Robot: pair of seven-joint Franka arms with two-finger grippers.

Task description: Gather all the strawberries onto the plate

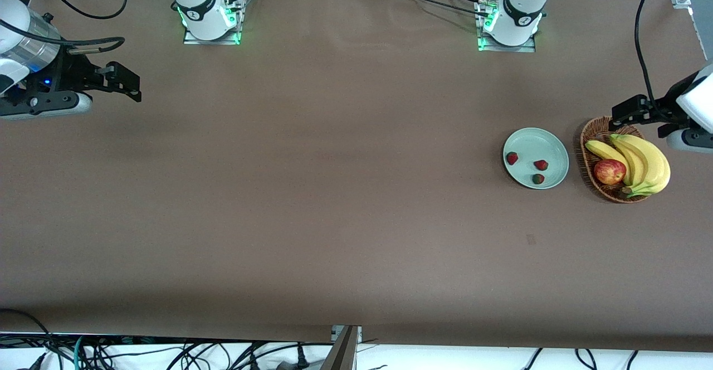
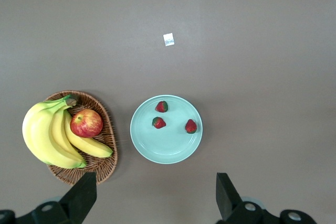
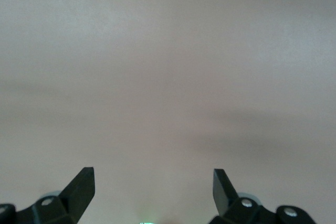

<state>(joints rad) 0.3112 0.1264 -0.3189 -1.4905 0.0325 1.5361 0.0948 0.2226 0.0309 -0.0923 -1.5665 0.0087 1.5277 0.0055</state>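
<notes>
Brown cloth covers the table (image 1: 312, 191), mostly bare. Toward the left arm's end sit a wicker basket (image 1: 590, 136) of bananas (image 1: 640, 161) and an apple (image 1: 609, 171), and beside it the plate (image 1: 551, 144). All three strawberries (image 1: 540, 165) lie on the plate, so the task looks finished. The left gripper (image 1: 624, 115) hangs above the basket's rim with fingers apart and empty, likely pulled clear. The right gripper (image 1: 125, 83) waits over bare cloth at its own end, fingers spread, holding nothing.

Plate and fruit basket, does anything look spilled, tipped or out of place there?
Nothing stands out. All three strawberries lie on the plate. The bananas and apple sit in the upright basket.
</notes>
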